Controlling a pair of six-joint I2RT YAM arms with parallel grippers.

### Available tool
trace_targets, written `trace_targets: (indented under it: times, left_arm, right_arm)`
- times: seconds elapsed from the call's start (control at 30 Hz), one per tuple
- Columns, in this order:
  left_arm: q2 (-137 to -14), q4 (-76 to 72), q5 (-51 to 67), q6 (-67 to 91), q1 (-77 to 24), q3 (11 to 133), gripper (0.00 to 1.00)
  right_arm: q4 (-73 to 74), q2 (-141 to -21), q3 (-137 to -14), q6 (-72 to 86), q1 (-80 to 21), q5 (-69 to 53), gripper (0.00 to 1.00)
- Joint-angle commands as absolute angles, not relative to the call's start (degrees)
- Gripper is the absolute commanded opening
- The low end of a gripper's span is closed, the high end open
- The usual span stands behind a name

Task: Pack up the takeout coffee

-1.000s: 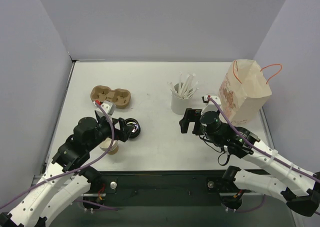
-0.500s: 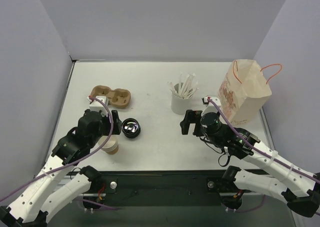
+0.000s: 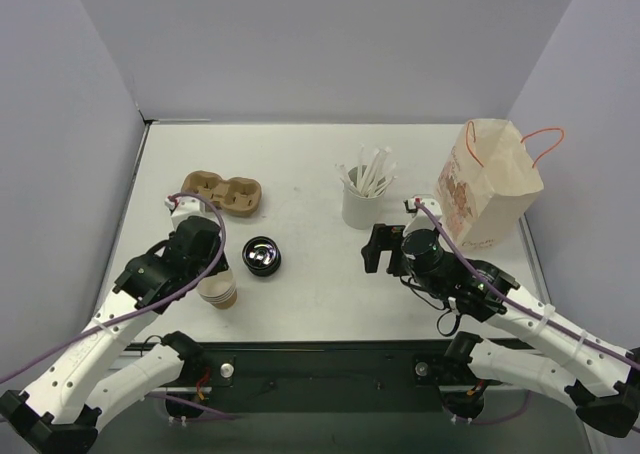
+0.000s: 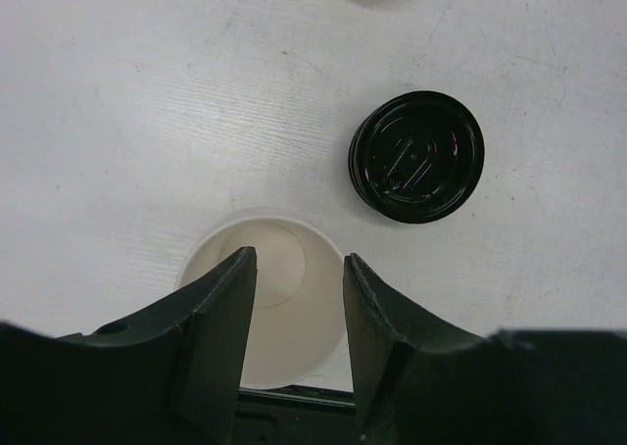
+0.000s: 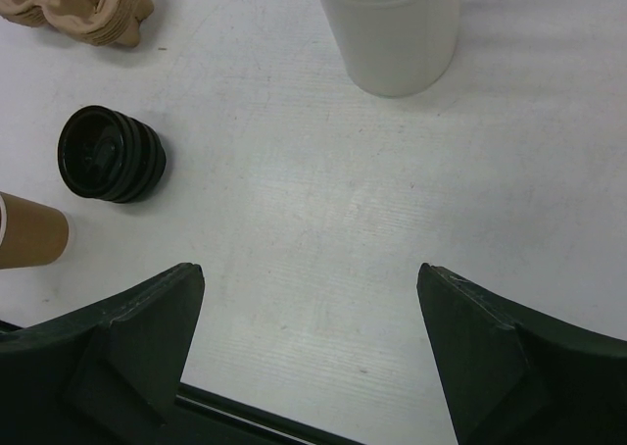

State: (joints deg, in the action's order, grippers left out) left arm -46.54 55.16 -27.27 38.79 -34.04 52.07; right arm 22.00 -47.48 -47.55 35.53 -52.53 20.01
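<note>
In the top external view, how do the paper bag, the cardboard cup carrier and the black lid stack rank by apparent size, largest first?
1. paper bag
2. cardboard cup carrier
3. black lid stack
The bag stands tall, nearer the camera, which may enlarge it, yet the gap looks clear.

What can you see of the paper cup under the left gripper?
The cup is brown paper outside, white inside, with a white rim. It has no lid and looks empty. It stands upright on the table, front left, near the black lids, apart from them. The left gripper hangs over its mouth, jaws apart; I cannot tell if they touch it.
</note>
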Motion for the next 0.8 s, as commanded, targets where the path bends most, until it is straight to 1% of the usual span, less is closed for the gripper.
trace_targets:
  times: [0.0,0.33,0.5,0.6,0.77]
  left_arm:
    - [-46.41,54.33,-26.37,41.58,-34.1,51.24,0.5]
    - [-51.76,49.93,-20.22,39.11,-34.72,49.31,0.48]
    - [-53.79,49.57,-20.74,38.5,-35.33,48.96,0.45]
    - [-54.58,49.57,-21.27,38.15,-35.42,48.87,0.42]
    - [-55.46,50.36,-22.58,38.06,-36.03,49.22,0.33]
  right_arm:
    - [20.21,-48.25,-47.29,34.01,-52.47,20.13,0.96]
    - [20.21,-48.43,-46.76,33.75,-52.47,19.6,0.95]
    - [20.21,-48.6,-46.41,33.66,-52.56,19.16,0.95]
    - [20.21,-48.69,-46.41,33.4,-52.56,18.81,0.95]
    - [20.48,-48.69,-46.58,32.96,-52.47,18.9,0.95]
